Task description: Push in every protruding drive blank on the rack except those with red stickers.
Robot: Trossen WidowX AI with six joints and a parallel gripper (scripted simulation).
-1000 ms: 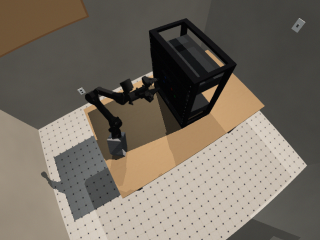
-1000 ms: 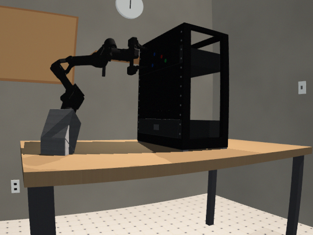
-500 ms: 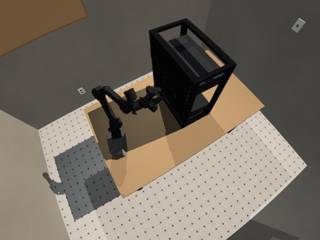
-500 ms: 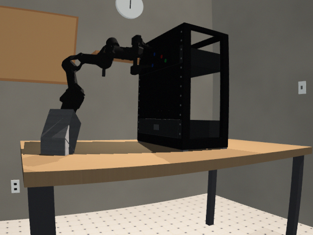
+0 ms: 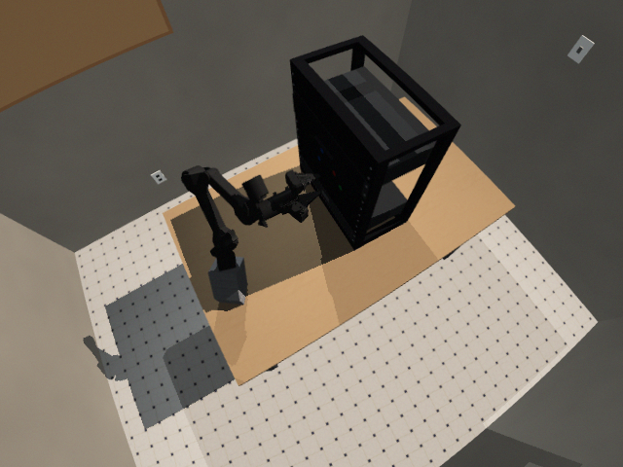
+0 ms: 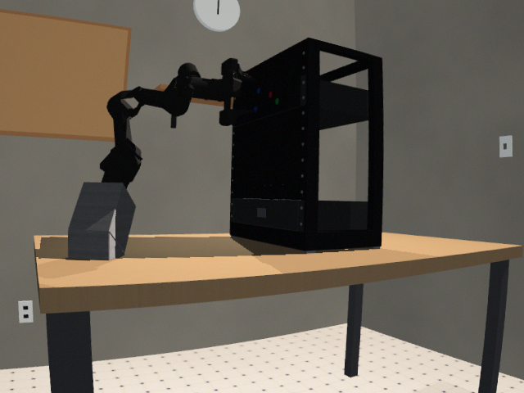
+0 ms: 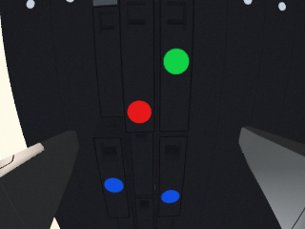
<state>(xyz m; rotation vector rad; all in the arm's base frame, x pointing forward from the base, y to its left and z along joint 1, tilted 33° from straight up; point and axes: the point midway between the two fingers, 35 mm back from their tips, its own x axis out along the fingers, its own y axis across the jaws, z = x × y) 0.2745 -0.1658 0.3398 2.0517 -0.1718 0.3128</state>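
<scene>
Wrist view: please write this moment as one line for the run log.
gripper: open, holds nothing | facing: front of black open-frame rack | stickers seen: one red, one green, two blue | rack: upright on wooden table

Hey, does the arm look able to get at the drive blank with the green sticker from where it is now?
Probably yes. The open, empty tool faces the rack front with nothing between, and the green sticker sits just off its centre.
</scene>
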